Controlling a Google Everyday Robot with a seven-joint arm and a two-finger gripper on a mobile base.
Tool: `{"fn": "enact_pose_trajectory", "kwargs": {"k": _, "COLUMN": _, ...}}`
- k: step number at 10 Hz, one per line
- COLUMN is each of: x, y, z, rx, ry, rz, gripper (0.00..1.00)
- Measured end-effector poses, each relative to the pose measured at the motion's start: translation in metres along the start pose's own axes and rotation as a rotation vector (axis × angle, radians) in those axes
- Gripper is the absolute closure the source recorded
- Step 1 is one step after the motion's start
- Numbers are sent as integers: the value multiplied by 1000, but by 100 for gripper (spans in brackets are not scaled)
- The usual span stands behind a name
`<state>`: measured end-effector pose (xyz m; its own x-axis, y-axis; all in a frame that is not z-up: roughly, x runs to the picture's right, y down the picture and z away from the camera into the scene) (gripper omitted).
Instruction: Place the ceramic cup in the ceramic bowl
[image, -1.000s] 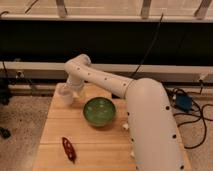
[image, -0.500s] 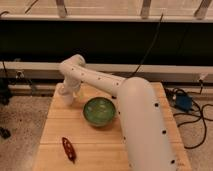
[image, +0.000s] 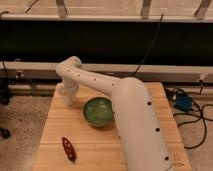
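Hand (image: 69, 88): located over the far-left part of the worktop (image: 90, 150), at the end of the arm (image: 125, 110), pointing down. The arm enters from the lower right, runs up and left to a bend, then drops to the hand. Whether the hand is spread, pressed together or pinching anything cannot be told; its casing and the item below it are the same pale colour and merge.

Cup (image: 65, 97): a small, plain, cream-white tapered shape directly beneath the hand, touching or very nearly touching it. It sits low at the worktop; contact with the surface cannot be confirmed. It lies left of the bowl and apart from it, not inside it.

Bowl (image: 98, 111): round, glossy green, with a lighter mottled inside. It stands upright near the middle of the worktop. The arm passes just beside its right rim and covers part of it.

Worktop: light wooden boards, matt, with lengthwise seams showing.

Arm: smooth white rounded shell, dotted with small dark spots along its length.

Other items: a small, elongated, shiny red object (image: 68, 149) lies on the near-left of the worktop, well apart from cup and bowl. Dark cables (image: 197, 117) and a blue item (image: 182, 100) lie on the speckled floor (image: 22, 120) to the right.
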<state>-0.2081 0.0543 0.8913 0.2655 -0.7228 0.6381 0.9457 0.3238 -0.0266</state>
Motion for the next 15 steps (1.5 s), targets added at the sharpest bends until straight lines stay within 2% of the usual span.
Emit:
{"fn": "enact_pose_trajectory", "kwargs": {"k": 1, "x": -1, "y": -1, "z": -1, "rx": 8, "ry": 0, "rz": -2, "gripper": 94}}
{"fn": "enact_pose_trajectory", "kwargs": {"k": 2, "x": -1, "y": -1, "z": -4, "rx": 11, "ry": 2, "rz": -2, "gripper": 98}}
{"fn": "enact_pose_trajectory", "kwargs": {"k": 3, "x": 0, "y": 5, "z": -15, "rx": 12, "ry": 1, "rz": 3, "gripper": 100}}
{"fn": "enact_pose_trajectory", "kwargs": {"k": 6, "x": 3, "y": 24, "z": -46, "rx": 18, "ry": 1, "rz": 10, "gripper": 100}}
{"fn": "enact_pose_trajectory", "kwargs": {"k": 9, "x": 3, "y": 40, "z": -61, "rx": 28, "ry": 1, "rz": 17, "gripper": 100}}
{"fn": "enact_pose_trajectory", "kwargs": {"k": 12, "x": 2, "y": 72, "z": -78, "rx": 37, "ry": -1, "rz": 38, "gripper": 100}}
{"fn": "enact_pose_trajectory", "kwargs": {"k": 15, "x": -1, "y": 81, "z": -85, "rx": 47, "ry": -4, "rz": 47, "gripper": 100}}
